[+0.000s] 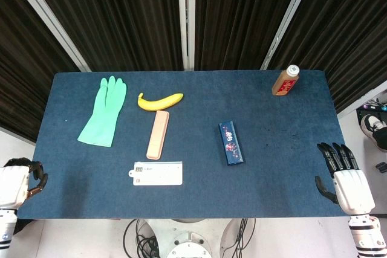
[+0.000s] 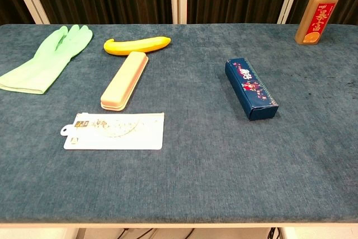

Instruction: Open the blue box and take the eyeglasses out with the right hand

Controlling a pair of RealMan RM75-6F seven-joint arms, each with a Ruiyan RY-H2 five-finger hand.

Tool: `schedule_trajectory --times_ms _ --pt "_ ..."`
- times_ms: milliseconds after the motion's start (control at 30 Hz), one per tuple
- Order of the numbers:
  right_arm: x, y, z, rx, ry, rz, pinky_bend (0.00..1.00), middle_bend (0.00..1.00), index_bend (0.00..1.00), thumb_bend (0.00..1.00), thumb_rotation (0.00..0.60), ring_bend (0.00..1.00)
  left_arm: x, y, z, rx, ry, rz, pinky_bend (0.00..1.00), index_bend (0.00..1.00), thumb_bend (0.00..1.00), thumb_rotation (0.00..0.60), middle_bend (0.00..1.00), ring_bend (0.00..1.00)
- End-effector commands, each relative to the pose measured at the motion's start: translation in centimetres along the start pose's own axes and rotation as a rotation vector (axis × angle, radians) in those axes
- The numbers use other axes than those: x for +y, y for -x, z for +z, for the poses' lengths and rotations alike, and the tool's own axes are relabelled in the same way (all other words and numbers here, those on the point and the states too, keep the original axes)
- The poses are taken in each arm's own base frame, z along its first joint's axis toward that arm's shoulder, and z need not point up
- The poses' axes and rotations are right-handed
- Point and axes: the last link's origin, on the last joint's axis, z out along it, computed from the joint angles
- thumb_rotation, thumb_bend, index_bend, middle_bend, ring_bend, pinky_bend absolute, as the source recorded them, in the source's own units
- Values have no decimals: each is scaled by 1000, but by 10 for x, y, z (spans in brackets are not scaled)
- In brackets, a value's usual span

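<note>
A long dark blue box with a floral print lies closed on the blue table, right of centre; the chest view shows the blue box lying flat with its lid down. No eyeglasses are visible. My right hand rests at the table's right front edge, fingers extended and apart, holding nothing, well to the right of the box. My left hand sits at the left front corner with its fingers curled in, nothing in it. Neither hand appears in the chest view.
A green rubber glove lies at the left, a banana and a peach-coloured case near the middle, a white flat pouch toward the front. A brown juice bottle stands at the back right.
</note>
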Motion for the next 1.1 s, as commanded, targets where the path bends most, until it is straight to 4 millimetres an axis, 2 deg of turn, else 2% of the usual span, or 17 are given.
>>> schedule_trajectory --times_ms 33,200,300,433,600,733,867,1100 --pt "0 1 0 -3 -1 1 0 96 0 376 600 0 0 0 0 0 0 0 389 665 373 600 665 429" --pt "-2 4 2 -17 -11 4 0 99 0 375 600 0 0 0 -1 1 2 -1 390 665 373 600 665 429" --pt "-5 5 10 -50 -32 16 0 122 0 393 600 0 0 0 0 0 2 0 389 665 373 600 665 429" --pt "-12 8 38 -104 -71 29 0 164 0 488 600 0 0 0 0 0 2 1 389 665 373 600 665 429" --pt "-31 19 86 -209 -121 27 0 214 0 635 600 0 0 0 0 1 0 0 389 665 373 600 665 429" --pt "-41 35 126 -304 -115 13 0 227 0 722 600 0 0 0 0 0 0 -2 389 665 373 600 665 429" --pt "-50 55 155 -372 -97 28 0 227 0 767 600 0 0 0 0 -1 0 -5 389 666 373 600 665 428" --pt "-70 83 187 -444 -101 59 0 223 0 778 600 0 0 -1 0 -2 0 -6 389 665 372 600 665 429"
